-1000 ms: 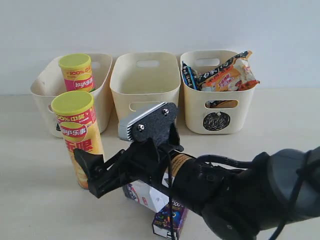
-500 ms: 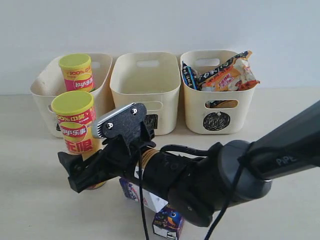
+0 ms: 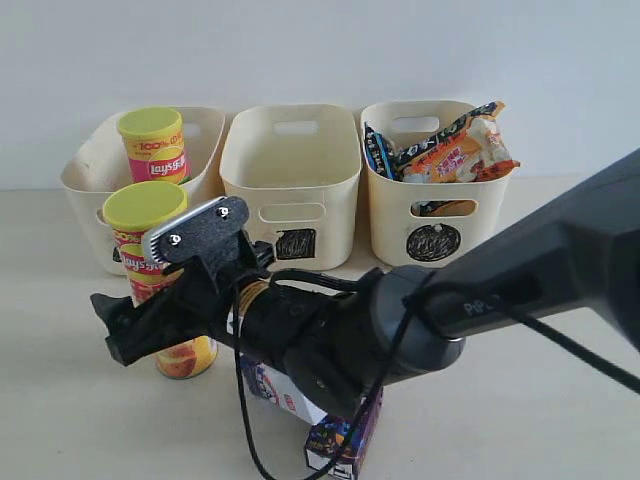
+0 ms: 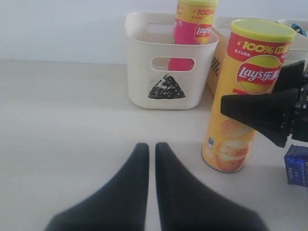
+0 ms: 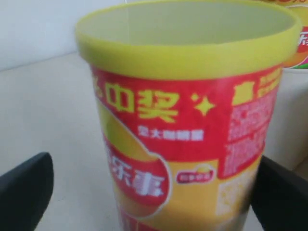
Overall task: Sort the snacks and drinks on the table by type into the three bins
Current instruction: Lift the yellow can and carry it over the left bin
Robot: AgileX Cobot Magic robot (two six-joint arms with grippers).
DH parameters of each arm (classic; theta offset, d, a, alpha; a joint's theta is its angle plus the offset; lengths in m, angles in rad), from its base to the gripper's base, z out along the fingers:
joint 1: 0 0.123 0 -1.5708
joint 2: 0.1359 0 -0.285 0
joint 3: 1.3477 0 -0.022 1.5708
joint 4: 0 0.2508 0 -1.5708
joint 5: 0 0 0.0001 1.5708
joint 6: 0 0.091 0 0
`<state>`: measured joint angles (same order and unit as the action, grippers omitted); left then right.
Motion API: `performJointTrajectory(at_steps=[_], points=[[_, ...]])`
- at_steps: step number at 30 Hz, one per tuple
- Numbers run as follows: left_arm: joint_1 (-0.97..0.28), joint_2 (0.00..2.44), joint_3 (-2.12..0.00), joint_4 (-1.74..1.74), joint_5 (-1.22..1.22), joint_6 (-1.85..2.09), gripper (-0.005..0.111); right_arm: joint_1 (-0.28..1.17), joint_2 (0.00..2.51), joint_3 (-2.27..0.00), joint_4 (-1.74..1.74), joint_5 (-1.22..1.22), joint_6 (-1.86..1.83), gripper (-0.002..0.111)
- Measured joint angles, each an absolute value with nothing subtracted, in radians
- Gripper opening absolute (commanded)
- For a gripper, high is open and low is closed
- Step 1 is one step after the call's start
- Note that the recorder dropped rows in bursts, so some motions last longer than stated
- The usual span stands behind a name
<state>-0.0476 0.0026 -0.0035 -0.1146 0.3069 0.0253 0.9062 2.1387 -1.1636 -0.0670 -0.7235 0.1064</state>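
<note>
A yellow Lay's chip can with a lime lid stands upright on the table in front of the triangle bin. My right gripper reaches across from the right. It is open, with one finger on each side of the can and a gap showing on one side. A pink-red can stands in the triangle bin. My left gripper is shut and empty, low over bare table, apart from the yellow can. Foil bags fill the circle bin.
The square-marked bin stands in the middle. Under my right arm lie a purple-and-white carton and a dark purple juice box. A cable loops down from the arm near the front edge.
My right gripper has swept left across the table and now straddles the yellow can, which has not moved. Its jaws stayed open.
</note>
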Motion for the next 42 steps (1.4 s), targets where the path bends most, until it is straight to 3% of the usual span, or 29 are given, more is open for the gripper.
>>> performJointTrajectory(at_steps=[3,5,6,7,8,9,26,42], points=[[-0.048,0.003,-0.004,-0.115,0.307,0.025,0.004,0.906,2.168,-1.199,-0.064,-0.710,0.106,0.097],[-0.048,0.003,-0.004,-0.115,0.307,0.025,0.004,0.906,2.175,-1.210,-0.061,-0.701,0.098,0.081],[-0.048,0.003,-0.004,-0.115,0.307,0.025,0.004,0.906,2.176,-1.214,-0.059,-0.692,0.092,0.056],[-0.048,0.003,-0.004,-0.115,0.307,0.025,0.004,0.906,2.176,-1.222,-0.049,-0.674,0.085,0.043],[-0.048,0.003,-0.004,-0.115,0.307,0.025,0.004,0.906,2.176,-1.225,-0.047,-0.665,0.082,0.013],[-0.048,0.003,-0.004,-0.115,0.307,0.025,0.004,0.906,2.176,-1.229,-0.041,-0.652,0.082,0.000],[-0.048,0.003,-0.004,-0.115,0.307,0.023,0.004,0.906,1.936,-1.265,-0.041,-0.498,0.080,0.000],[-0.048,0.003,-0.004,-0.115,0.307,0.023,0.004,0.906,2.109,-1.726,-0.043,-0.399,0.013,0.000]])
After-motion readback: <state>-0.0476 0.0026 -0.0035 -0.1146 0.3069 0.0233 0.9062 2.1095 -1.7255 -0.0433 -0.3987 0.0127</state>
